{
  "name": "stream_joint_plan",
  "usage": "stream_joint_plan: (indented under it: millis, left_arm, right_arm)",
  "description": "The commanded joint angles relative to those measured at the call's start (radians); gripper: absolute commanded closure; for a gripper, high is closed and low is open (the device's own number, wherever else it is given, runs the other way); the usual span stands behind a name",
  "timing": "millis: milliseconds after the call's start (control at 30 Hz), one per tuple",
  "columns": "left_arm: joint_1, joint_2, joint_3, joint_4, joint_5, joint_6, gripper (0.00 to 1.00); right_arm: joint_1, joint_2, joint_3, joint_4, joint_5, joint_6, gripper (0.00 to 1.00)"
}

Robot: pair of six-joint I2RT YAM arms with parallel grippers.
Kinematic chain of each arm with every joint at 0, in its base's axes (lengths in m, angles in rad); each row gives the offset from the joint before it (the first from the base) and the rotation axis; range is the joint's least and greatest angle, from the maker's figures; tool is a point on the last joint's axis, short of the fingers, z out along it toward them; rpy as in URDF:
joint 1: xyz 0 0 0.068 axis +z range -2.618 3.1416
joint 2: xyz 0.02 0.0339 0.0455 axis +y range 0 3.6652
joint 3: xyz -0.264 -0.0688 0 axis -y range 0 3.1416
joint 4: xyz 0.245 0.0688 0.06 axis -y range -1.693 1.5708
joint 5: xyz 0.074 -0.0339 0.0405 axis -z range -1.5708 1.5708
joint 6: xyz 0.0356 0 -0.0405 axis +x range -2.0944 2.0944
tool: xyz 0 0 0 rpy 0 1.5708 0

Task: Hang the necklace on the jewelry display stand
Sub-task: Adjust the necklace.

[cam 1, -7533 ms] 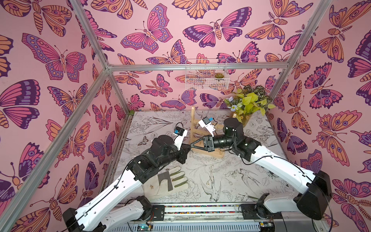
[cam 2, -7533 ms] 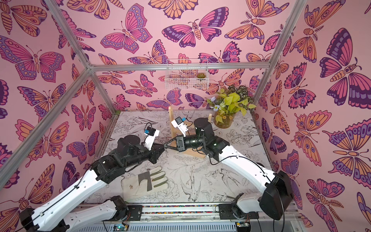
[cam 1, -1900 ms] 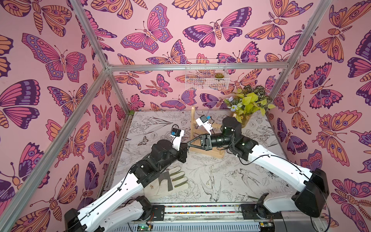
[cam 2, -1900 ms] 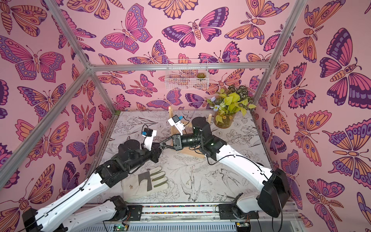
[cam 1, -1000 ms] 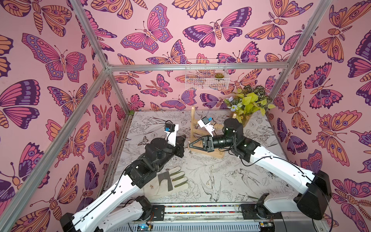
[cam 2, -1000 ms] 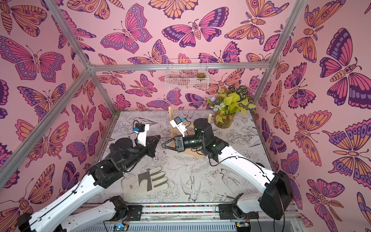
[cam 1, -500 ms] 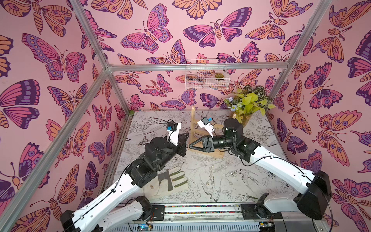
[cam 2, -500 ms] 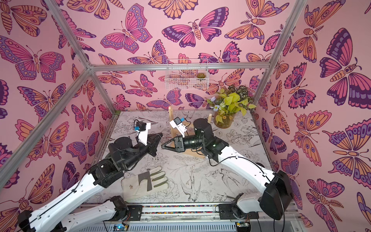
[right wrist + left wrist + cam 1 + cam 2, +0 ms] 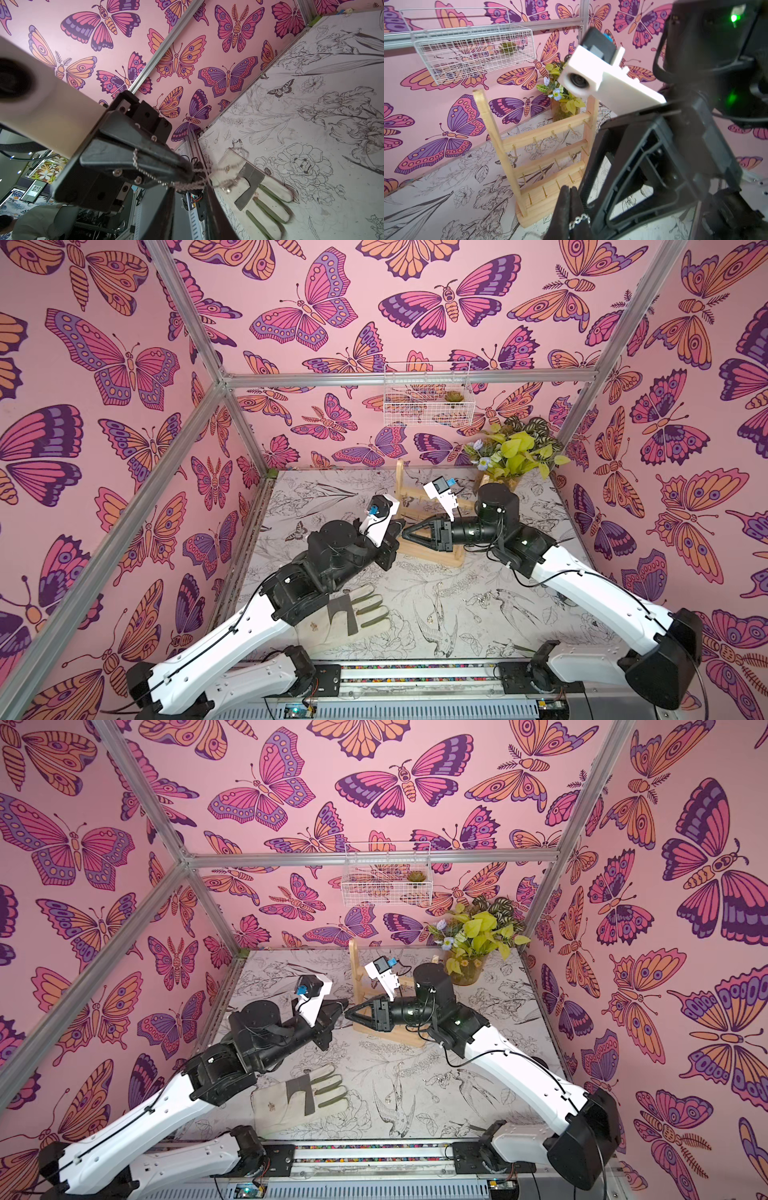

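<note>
Nearest me, a glove lies flat. Just past it, my left gripper is clenched on the necklace, tip to tip with my right gripper, whose jaws stand slightly parted with the chain running across the gap. Directly behind both, the jewelry display stand stands upright.

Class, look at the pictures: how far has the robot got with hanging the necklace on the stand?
Done: the necklace is picked up, pinched in the shut left tool. In hand: both tools meet tip to tip close to the stand, the right tool open beside it. Left: every hook in view is bare, so the hanging is not yet done.
</note>
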Motion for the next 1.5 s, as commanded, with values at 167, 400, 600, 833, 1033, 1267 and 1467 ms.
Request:
stream_joint_plan:
  millis: [167, 400, 600, 833, 1033, 1267, 1467]
  left_arm:
    - [-0.094, -0.058, -0.101, 0.078, -0.219, 0.271, 1.0]
    - [-0.102, -0.1, -0.161, 0.171, -0.167, 0.313, 1.0]
    - [-0.105, -0.131, -0.21, 0.254, -0.139, 0.368, 1.0]
    - [-0.106, -0.113, -0.19, 0.232, -0.126, 0.38, 1.0]
    - [-0.106, -0.087, -0.17, 0.235, -0.113, 0.385, 1.0]
    - [-0.106, -0.081, -0.162, 0.238, -0.13, 0.394, 1.0]
    - [-0.106, -0.089, -0.153, 0.238, -0.122, 0.394, 1.0]
  right_arm:
    - [-0.022, -0.035, -0.04, 0.019, 0.019, -0.019, 0.73]
    - [-0.028, -0.03, -0.067, 0.084, -0.002, 0.016, 0.73]
    - [-0.027, -0.013, -0.075, 0.099, -0.051, 0.025, 0.69]
    - [-0.017, -0.002, -0.081, 0.131, -0.098, 0.041, 0.68]
    - [0.001, 0.01, -0.084, 0.159, -0.115, 0.049, 0.69]
    - [0.031, 0.038, -0.078, 0.142, -0.156, 0.023, 0.72]
    - [0.033, 0.034, -0.079, 0.056, -0.132, -0.034, 0.8]
